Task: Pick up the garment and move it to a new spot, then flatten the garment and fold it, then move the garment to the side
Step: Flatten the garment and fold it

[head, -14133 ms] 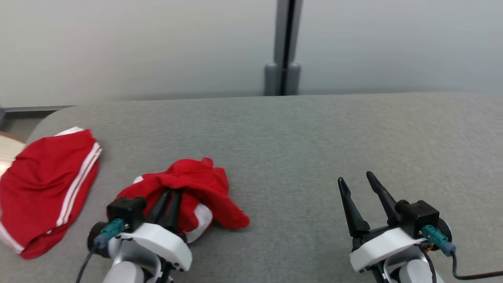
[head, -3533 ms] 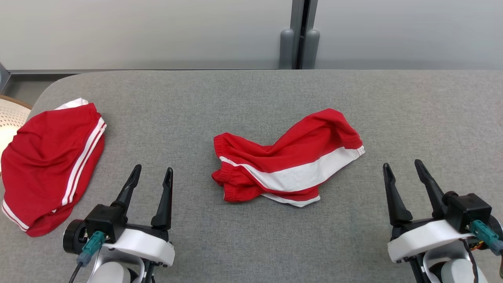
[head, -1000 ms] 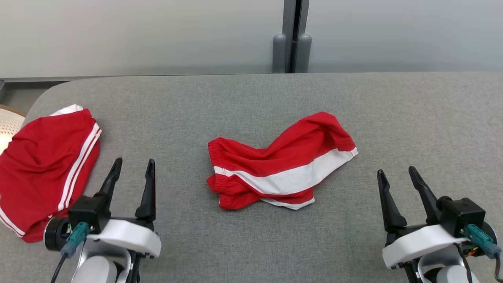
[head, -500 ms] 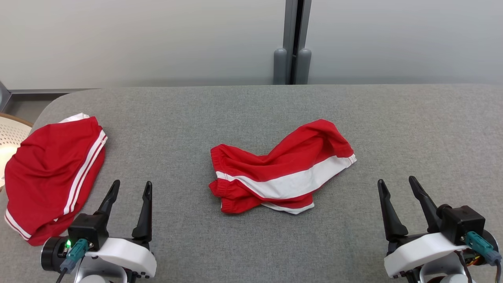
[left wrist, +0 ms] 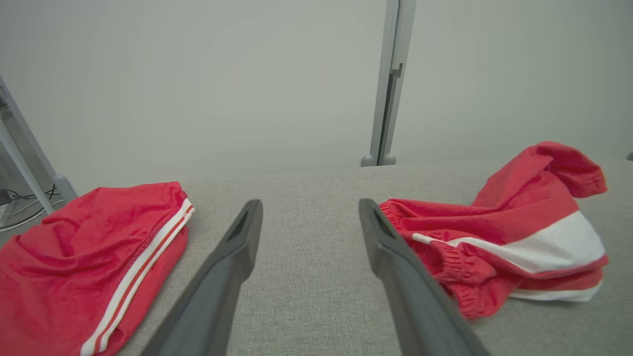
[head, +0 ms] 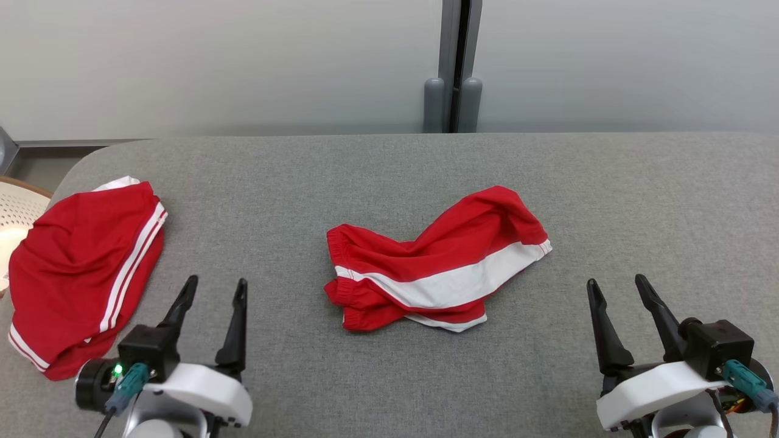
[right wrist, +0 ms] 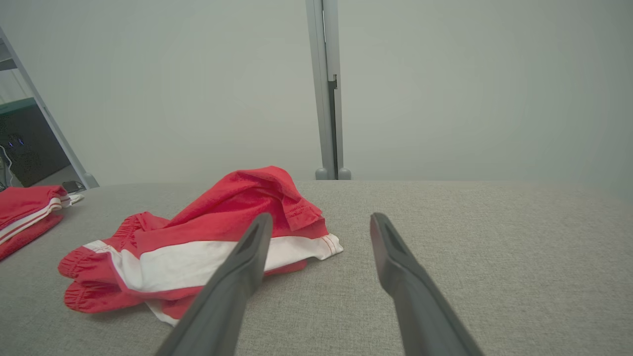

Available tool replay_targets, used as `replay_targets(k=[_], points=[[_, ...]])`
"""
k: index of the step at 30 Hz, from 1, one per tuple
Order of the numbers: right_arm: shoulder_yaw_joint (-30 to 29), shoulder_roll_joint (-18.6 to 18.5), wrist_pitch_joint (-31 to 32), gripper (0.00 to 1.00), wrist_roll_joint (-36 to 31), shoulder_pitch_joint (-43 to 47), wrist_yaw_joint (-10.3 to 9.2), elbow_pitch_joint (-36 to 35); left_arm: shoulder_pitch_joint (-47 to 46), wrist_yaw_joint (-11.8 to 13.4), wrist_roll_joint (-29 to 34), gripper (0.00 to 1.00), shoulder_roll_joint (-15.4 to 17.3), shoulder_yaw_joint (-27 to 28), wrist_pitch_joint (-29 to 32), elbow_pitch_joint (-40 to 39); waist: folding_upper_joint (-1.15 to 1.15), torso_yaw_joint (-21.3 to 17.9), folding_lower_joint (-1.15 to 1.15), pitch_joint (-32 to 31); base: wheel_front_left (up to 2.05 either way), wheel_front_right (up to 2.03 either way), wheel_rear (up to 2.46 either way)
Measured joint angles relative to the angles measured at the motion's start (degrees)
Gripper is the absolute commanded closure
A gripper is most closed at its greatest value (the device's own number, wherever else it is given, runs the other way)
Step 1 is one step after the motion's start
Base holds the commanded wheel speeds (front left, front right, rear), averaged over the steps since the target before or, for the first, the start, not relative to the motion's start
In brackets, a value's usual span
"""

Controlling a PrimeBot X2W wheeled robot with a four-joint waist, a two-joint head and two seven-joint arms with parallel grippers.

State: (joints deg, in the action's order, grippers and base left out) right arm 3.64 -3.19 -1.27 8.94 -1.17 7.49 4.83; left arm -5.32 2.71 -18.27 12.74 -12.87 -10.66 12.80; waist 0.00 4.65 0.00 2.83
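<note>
Now the garment (head: 435,267) lies crumpled mid-way across the table (head: 365,176), let go by the left hand (head: 218,281). That hand and the right hand (head: 614,280) are spread, empty, clear of it. Relocation looks done; flattening comes next.

The garment (head: 426,267) is soft matt red cloth — the table (head: 389,176) under it, rough grey woven fabric.

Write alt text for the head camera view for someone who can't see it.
Crumpled red shorts with a broad white band lie in the middle of a grey fabric-covered table, untouched. The open left gripper and open right gripper sit at the lower corners, both empty. A second red garment with thin white stripes lies at the table's left end.
</note>
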Motion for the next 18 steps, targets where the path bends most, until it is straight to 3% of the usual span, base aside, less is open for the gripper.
replay_targets(k=[7, 13, 18], points=[[0.25, 0.02, 0.10, 0.00, 0.01, -0.86, 0.00, -0.33, -7.09, -3.14, 0.19, 0.00, -2.40, -4.65, 3.60, 0.11, 0.00, 0.20, 0.00, 1.86, 0.00, 0.00, 0.00], [2.46, 0.11, 0.09, 0.00, 0.11, -2.53, 0.01, 0.20, -10.99, -6.78, -2.42, 0.00, -4.68, -8.09, 9.94, 6.34, 0.00, -1.34, 0.00, 3.85, 0.00, 0.00, 0.00], [3.26, 0.14, -0.59, 0.00, 0.76, -3.01, 0.00, 1.56, -12.30, -8.24, -5.77, 0.00, -6.20, -9.10, 13.00, 11.01, 0.00, -2.85, 0.00, 5.43, 0.00, 0.00, 0.00]])
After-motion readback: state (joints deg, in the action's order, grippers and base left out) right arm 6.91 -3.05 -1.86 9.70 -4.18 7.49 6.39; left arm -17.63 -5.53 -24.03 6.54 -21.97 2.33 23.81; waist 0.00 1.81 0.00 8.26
